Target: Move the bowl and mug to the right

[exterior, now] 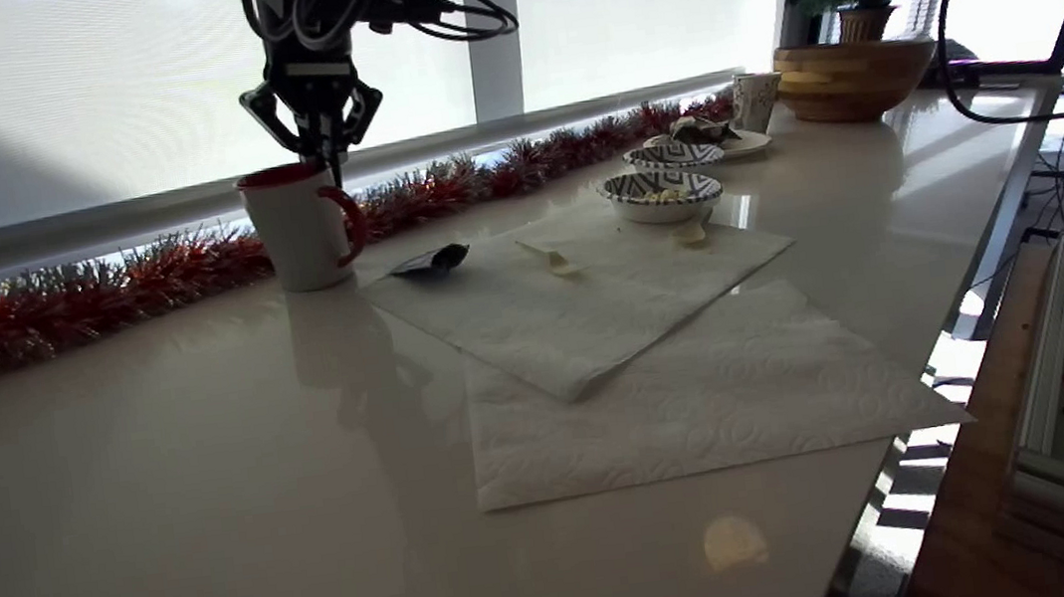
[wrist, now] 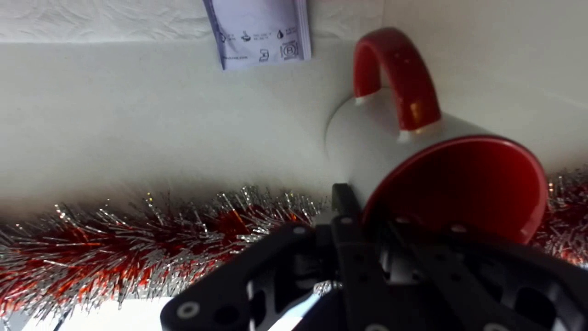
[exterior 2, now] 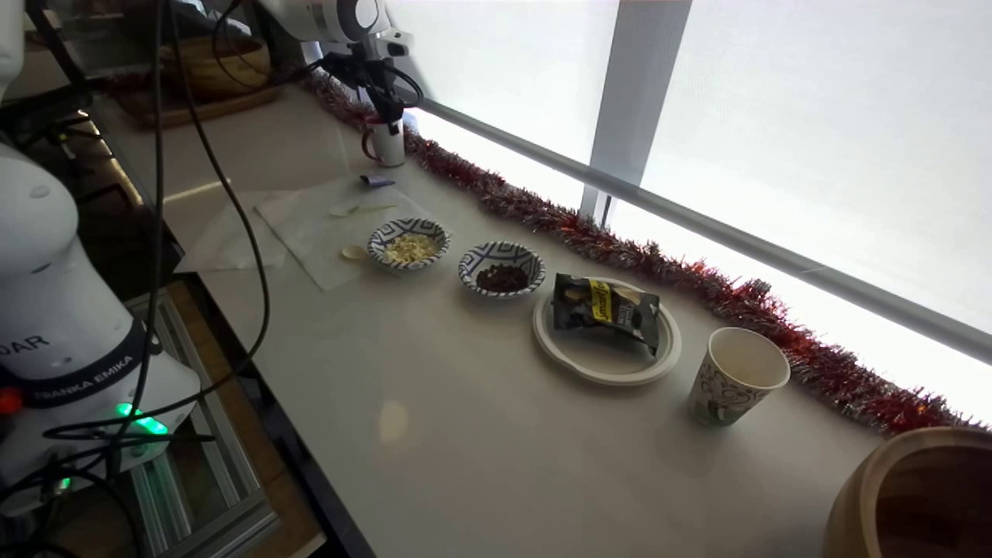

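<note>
Evidently, the gripper (exterior: 324,162) pinches the mug (exterior: 297,237) by its wall; this off-centre hold could cause tilting or slippage.

- In an exterior view, toward 9 o'clock, the white arm (exterior 2: 58,287): "FRANKA EMIKA" on its dark band (exterior 2: 89,377); at 10 o'clock from that, "DAR", cut off at the edge.
- Between 3 and 4 o'clock there: "Smart" on the yellow strip (exterior 2: 601,301) of the bag (exterior 2: 616,308), the rest blurred.
- In the wrist view, near 12 o'clock: a circled "B" (wrist: 289,50) and a drop sign (wrist: 280,34) on the packet (wrist: 261,30); fine print too small.
</note>
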Robot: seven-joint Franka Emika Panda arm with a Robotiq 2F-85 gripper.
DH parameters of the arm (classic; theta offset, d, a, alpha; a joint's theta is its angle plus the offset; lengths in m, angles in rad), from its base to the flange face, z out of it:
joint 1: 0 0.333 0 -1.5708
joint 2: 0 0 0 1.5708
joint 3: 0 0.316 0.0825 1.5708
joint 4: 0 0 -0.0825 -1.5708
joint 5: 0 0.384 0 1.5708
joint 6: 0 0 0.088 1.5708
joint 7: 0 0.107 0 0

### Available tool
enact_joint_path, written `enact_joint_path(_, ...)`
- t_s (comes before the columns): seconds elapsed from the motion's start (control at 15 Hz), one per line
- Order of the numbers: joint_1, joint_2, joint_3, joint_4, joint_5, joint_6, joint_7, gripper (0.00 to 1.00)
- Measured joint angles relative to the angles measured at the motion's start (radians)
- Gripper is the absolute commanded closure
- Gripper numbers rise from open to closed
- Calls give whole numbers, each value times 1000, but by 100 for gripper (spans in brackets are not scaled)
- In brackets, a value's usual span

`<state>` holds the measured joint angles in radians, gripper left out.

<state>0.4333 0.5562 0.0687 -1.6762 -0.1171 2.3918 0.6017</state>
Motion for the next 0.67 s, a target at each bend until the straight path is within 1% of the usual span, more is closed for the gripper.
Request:
enact_joint_path(0.4, -3, -51, 7, 7, 1, -69, 2, 98)
enact_joint_path(0.53, -16, -93, 5, -12, 1, -76, 2, 98)
enact_joint_path(0.67, -47, -146, 0, -48, 3, -77, 5, 98)
